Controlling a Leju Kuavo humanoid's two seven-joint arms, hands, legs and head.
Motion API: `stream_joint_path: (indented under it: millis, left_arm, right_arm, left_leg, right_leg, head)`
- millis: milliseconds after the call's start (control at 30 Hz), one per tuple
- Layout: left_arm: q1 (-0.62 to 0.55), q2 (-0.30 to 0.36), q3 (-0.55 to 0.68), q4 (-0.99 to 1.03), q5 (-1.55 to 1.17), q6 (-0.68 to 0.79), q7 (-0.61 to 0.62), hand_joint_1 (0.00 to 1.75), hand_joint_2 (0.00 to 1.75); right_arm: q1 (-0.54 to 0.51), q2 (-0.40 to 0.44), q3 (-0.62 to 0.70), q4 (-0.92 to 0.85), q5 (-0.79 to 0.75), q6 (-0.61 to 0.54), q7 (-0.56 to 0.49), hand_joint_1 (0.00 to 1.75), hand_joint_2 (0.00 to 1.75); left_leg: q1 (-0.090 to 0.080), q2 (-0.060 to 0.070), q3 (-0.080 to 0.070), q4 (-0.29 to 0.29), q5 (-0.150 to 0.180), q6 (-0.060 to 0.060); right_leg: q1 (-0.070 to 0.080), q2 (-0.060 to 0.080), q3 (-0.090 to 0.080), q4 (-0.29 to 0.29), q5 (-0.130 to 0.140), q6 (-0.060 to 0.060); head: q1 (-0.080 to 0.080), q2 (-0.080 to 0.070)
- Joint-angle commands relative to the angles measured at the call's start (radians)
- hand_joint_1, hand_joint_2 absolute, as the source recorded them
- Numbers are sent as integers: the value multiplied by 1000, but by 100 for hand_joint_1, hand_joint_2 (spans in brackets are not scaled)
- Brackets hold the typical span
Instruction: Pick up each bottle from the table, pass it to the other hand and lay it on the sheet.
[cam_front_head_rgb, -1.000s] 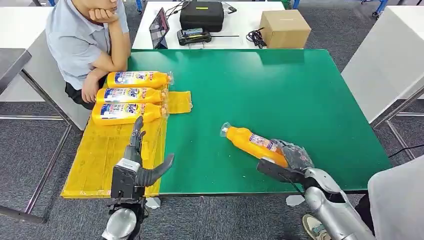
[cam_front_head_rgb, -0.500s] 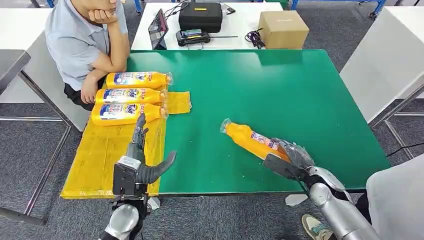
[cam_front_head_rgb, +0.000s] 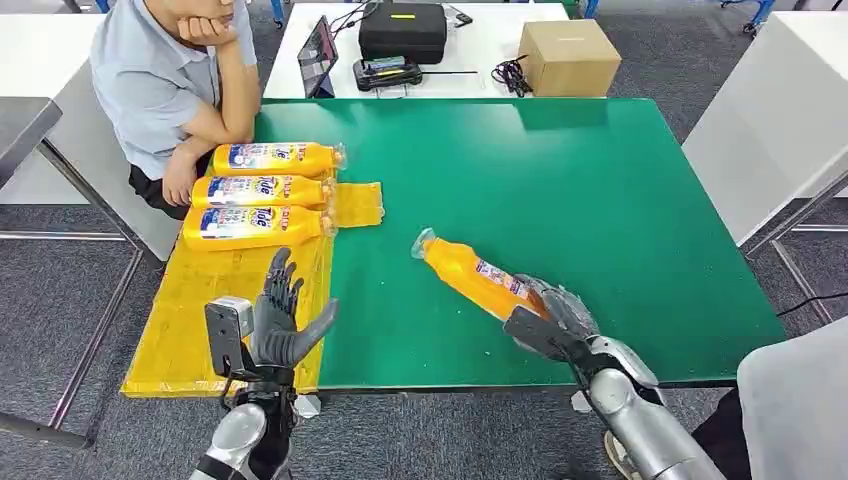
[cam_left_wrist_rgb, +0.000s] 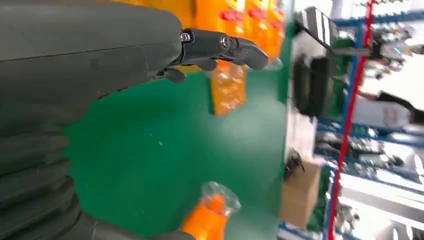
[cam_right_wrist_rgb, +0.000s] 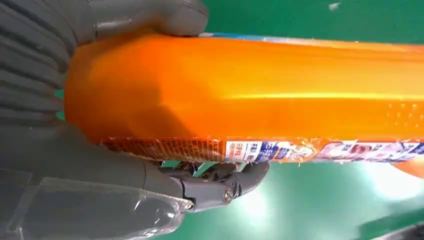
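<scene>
Gripping an orange bottle (cam_front_head_rgb: 472, 279) by its base, the right hand (cam_front_head_rgb: 556, 320) contrasts the spread, empty left hand (cam_front_head_rgb: 279, 320).

Location type: robotics lab or test workshop. Evidence follows. My station is a green worktop (cam_front_head_rgb: 560, 180) on a metal frame, standing on grey carpet tile (cam_front_head_rgb: 60, 290). White tables (cam_front_head_rgb: 770, 120) surround it. The table behind carries a black equipment case (cam_front_head_rgb: 403, 30), a tablet (cam_front_head_rgb: 318, 55), loose cables (cam_front_head_rgb: 510, 72) and a cardboard box (cam_front_head_rgb: 570, 57). A person (cam_front_head_rgb: 165, 80) sits at the worktop's far left corner. My left wrist view shows blue racking (cam_left_wrist_rgb: 350, 125) beyond the worktop.
</scene>
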Motion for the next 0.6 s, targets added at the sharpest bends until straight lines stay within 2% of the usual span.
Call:
stream_joint_path:
  millis: [33,167,367,600]
  left_arm:
    - [-31,18,23,140,90,-48,36,0,175]
    - [-35,26,3,200,169,-123,80,0,175]
    - [-32,37,-48,229,210,-217,85,0,175]
    - [-40,28,-93,281,215,-315,81,0,175]
  right_arm:
    - [-15,64,-14,-24,-18,-9,-36,175,175]
    - [-29,68,1,-27,-28,-5,-49,175,175]
    - [-25,75,14,-66,-53,1,-76,175,175]
    - [-27,80,32,-100,-65,7,-93,175,175]
  left_leg:
    - [0,2,0,-1,-1,-2]
    - [1,1,0,-1,-1,-3]
    - [0,0,-5,-1,0,-2]
    - [1,0,-3,0,-2,-3]
  right_leg:
    - [1,1,0,0,0,-2]
    - [1,2,0,-1,-1,-3]
    - [0,1,-5,0,0,-2]
    - [1,1,-3,0,-1,-3]
  head:
    - [0,0]
    - [0,0]
    - [0,0]
    - [0,0]
